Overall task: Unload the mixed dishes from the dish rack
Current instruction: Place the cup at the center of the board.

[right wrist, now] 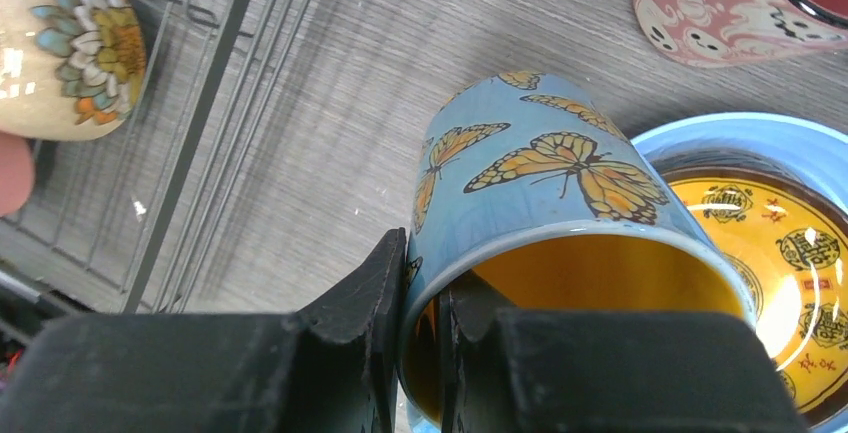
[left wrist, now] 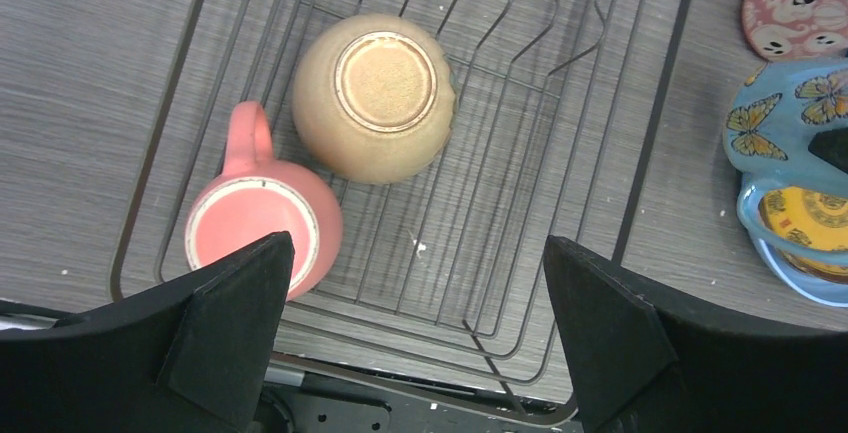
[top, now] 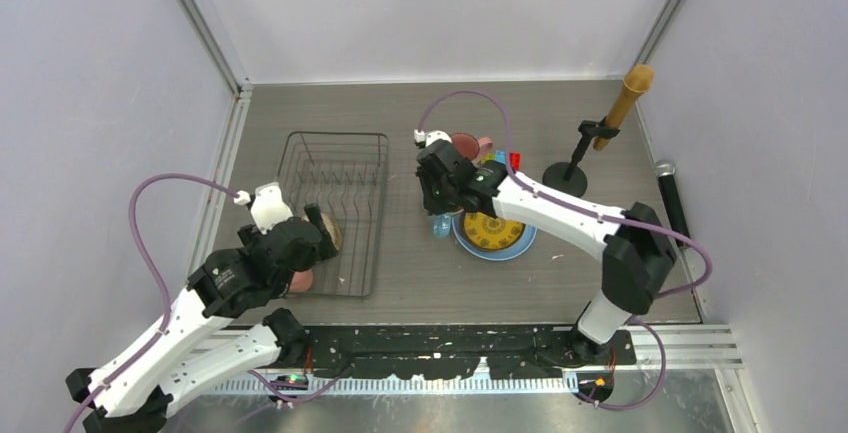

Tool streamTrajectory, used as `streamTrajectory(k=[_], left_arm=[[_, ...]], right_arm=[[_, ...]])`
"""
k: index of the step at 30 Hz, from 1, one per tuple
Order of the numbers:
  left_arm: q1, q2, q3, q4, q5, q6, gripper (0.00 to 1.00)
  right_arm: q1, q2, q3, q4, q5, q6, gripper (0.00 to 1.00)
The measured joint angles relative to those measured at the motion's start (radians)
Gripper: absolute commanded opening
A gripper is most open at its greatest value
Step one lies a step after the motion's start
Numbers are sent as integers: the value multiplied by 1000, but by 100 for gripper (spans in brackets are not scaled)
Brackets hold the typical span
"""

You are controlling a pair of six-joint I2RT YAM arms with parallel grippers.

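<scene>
right end effector [right wrist: 420, 283] clamped on blue mug [right wrist: 540, 203] rim, yellow patterned plate [right wrist: 790, 253] beside, dish rack [right wrist: 204, 103] left

Both arms wore white link shells joined by black joint housings, the left arm [top: 170, 338] and the right arm [top: 560, 215] alike. A purple cable [top: 133, 215] looped off each wrist. The left gripper [left wrist: 418, 243] had matte black, broad, wedge-shaped fingers [left wrist: 230, 318]. A small green light [top: 293, 380] glowed near the left base.

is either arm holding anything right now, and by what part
The right end effector holds the blue butterfly mug by its rim, one finger inside, one outside. The left end effector is open over the dish rack, holding nothing.
</scene>
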Motion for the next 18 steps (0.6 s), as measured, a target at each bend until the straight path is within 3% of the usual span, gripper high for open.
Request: streamTrajectory(k=[18], left_arm=[[0, 163, 68, -139, -45, -29, 100]], right_arm=[[13, 283, 209, -85, 60, -35, 1]])
